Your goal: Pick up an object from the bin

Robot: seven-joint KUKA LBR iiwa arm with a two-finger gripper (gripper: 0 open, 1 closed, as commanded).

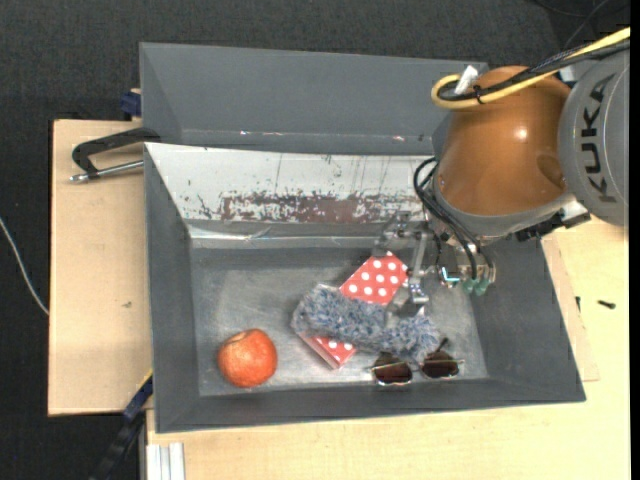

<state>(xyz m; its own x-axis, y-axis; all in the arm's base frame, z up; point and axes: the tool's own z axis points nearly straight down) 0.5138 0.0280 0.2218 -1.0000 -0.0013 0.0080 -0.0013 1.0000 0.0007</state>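
Possibly the end effector (416,290), whose opening I cannot tell, snags the fuzzy grey-blue cloth (352,318), dragging the dotted red packet (377,279).

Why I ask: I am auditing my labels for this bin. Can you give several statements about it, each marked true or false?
1. A red apple lies at the lower left of the bin in the camera view. True.
2. The sunglasses lie against the far wall. False: they lie by the near wall, right of the apple.
3. The blue-grey fuzzy cloth touches a red white-dotted thing. True.
4. The gripper is over the apple. False: it is by the cloth's right end.
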